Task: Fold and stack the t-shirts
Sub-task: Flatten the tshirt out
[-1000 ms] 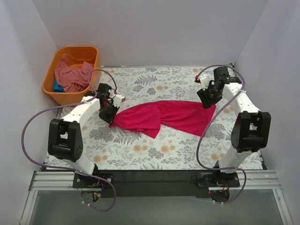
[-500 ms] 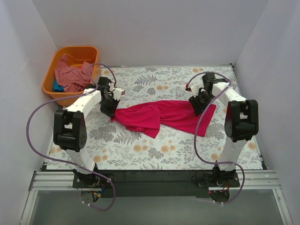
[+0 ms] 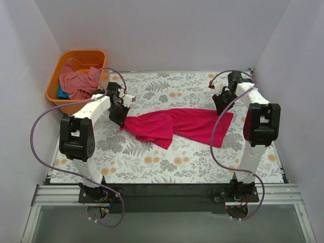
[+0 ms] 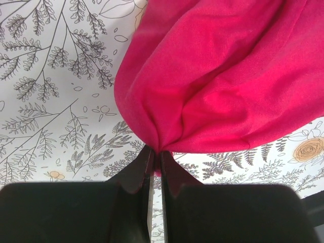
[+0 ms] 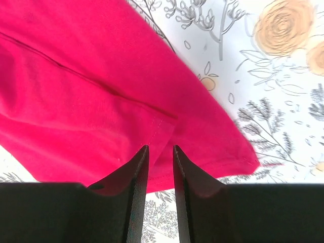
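The crimson-pink t-shirt (image 3: 177, 126) lies crumpled in a long band across the floral table cloth (image 3: 167, 164). My left gripper (image 3: 121, 121) is shut on the shirt's left end; in the left wrist view the cloth (image 4: 212, 76) bunches into the closed fingertips of the gripper (image 4: 156, 154). My right gripper (image 3: 221, 109) hovers at the shirt's right end. In the right wrist view its gripper (image 5: 158, 148) shows a narrow gap between the jaws, above a hemmed edge of the shirt (image 5: 76, 101), with nothing pinched. A salmon-pink t-shirt (image 3: 76, 81) and a bit of a teal one (image 3: 62, 93) lie in the tub.
The orange plastic tub (image 3: 54, 99) stands at the back left, just off the table cloth's corner. White walls close in on the left, right and back. Purple cables loop beside both arms.
The right arm has come down toward the shirt's right end, and its jaws have narrowed. The left arm has shifted slightly back, still holding the shirt's left end.
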Action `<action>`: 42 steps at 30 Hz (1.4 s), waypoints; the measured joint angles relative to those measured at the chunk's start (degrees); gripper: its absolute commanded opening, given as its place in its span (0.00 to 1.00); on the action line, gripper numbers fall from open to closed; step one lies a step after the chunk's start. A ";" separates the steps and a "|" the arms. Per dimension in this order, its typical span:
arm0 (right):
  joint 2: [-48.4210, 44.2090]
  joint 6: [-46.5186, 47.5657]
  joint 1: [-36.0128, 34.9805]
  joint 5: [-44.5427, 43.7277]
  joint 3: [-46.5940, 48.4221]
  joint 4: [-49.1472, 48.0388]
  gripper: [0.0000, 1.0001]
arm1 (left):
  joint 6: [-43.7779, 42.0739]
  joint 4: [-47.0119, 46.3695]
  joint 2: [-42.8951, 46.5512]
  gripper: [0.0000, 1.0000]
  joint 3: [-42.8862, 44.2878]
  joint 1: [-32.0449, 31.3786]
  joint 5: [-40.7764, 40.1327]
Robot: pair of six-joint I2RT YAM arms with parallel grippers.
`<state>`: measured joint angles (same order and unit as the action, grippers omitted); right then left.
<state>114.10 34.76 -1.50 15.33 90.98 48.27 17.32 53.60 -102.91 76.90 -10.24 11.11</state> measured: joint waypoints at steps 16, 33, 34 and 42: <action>6.97 -0.20 -0.11 0.50 1.84 0.50 0.51 | 0.02 -0.04 -0.70 0.00 0.52 0.00 -0.02; 6.54 -0.11 -0.09 1.36 2.10 1.18 0.01 | 0.92 0.87 -2.71 0.00 2.43 0.46 0.90; 5.53 -0.09 -0.04 1.38 1.84 1.55 0.01 | 1.09 1.16 -3.04 0.00 2.89 0.70 1.25; -8.17 1.53 1.99 1.57 -0.42 3.28 0.01 | 1.77 3.41 -7.06 0.00 10.19 6.34 2.54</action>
<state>105.93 36.29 0.49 16.91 90.56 51.55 19.09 57.01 -109.97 87.09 -3.90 13.65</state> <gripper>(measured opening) 0.030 0.034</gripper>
